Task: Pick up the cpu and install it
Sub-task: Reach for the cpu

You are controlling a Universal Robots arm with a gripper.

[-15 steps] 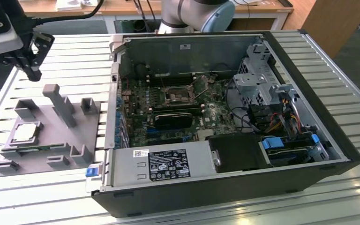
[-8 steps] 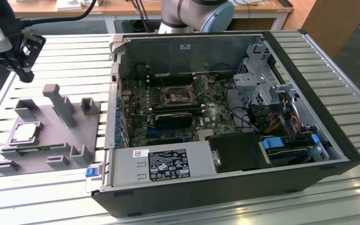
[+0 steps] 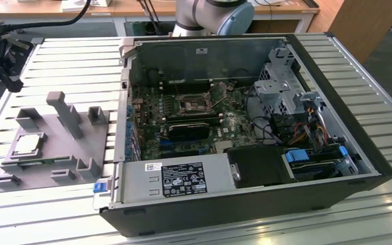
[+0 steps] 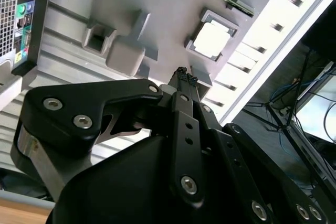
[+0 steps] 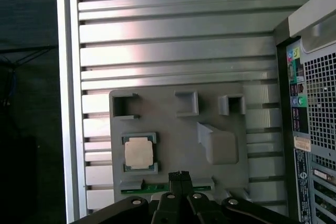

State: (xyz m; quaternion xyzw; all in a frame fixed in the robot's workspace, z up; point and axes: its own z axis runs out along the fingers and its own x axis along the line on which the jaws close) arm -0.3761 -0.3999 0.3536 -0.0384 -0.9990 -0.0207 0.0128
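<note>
No legible print on the power supply label (image 3: 182,178)

Robotics lab / hardware test bench: slotted alu surface (image 3: 67,61) w/ robot arm base (image 3: 213,15) at its far edge, opened PC tower (image 3: 203,56) lying on it, grey holding jig (image 3: 67,151) nr the exterior view's left edge, wooden desks (image 3: 39,10) w/ cables behind.

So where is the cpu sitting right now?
The cpu sits in a square recess of the grey holder on the slatted table, at the exterior view's left, beside the open computer case.
</note>
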